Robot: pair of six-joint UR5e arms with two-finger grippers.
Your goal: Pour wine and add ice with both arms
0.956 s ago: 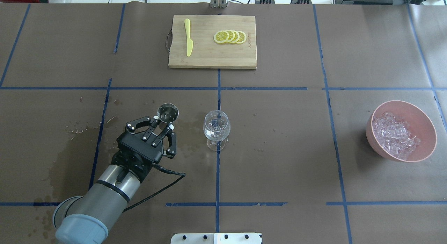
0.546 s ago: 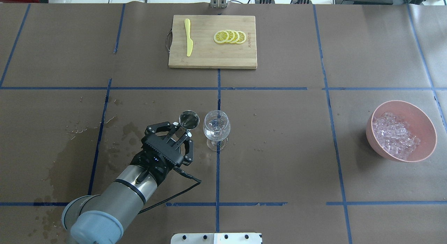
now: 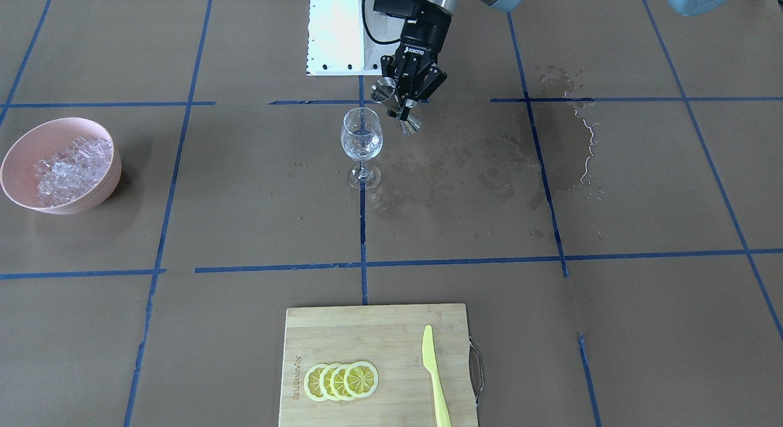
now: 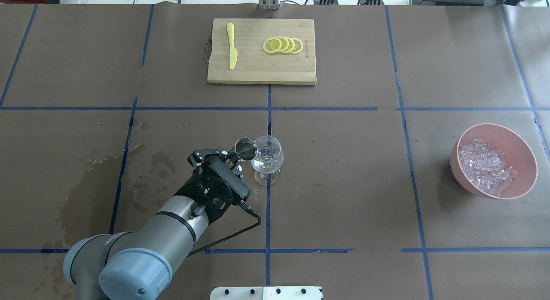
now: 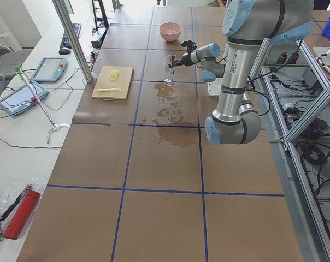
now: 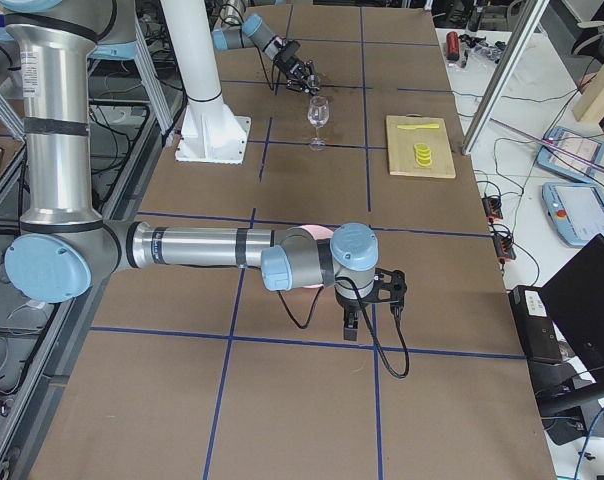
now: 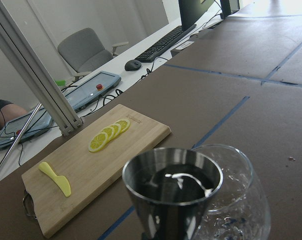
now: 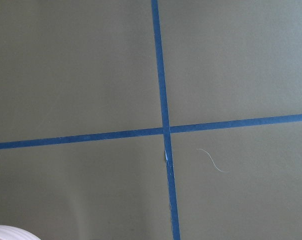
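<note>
— What have your left fingers (image 3: 405,109) got?

— They're pinched on the waist of the jigger (image 4: 246,148), one on each side. It's a small steel hourglass, mirror-bright. On my left wrist feed the cup fills the foreground, dark inside with a pale glint low down. I can't say whether that glint is the wine.

— Is it upright?

— No. It's tipped away from the fingers, and its mouth leans towards the wine glass (image 4: 266,158). From overhead the rim overlaps the glass rim. I can't tell whether they touch.

— And the glass?

— Just past the fingertips, standing upright on its foot on a blue tape line (image 4: 267,205). It's clear, with a few bright specks in the bowl. On the other side of the fingers, wet patches (image 3: 465,164) darken the bench (image 4: 343,184).

— Where's the ice?

— Well off to the fingers' right, past the glass. It's heaped in a pink bowl (image 4: 494,125) as small, glassy, whitish cubes (image 4: 485,166).

— Anything further out?

— Well ahead of the fingers there's a wooden board (image 4: 258,72). It carries fanned lemon slices (image 4: 283,45) and a yellow knife (image 4: 232,46).

— Your right fingers (image 6: 370,310)?

— I only see them in the side view, hanging well above the bench. They're spread wide open.
</note>
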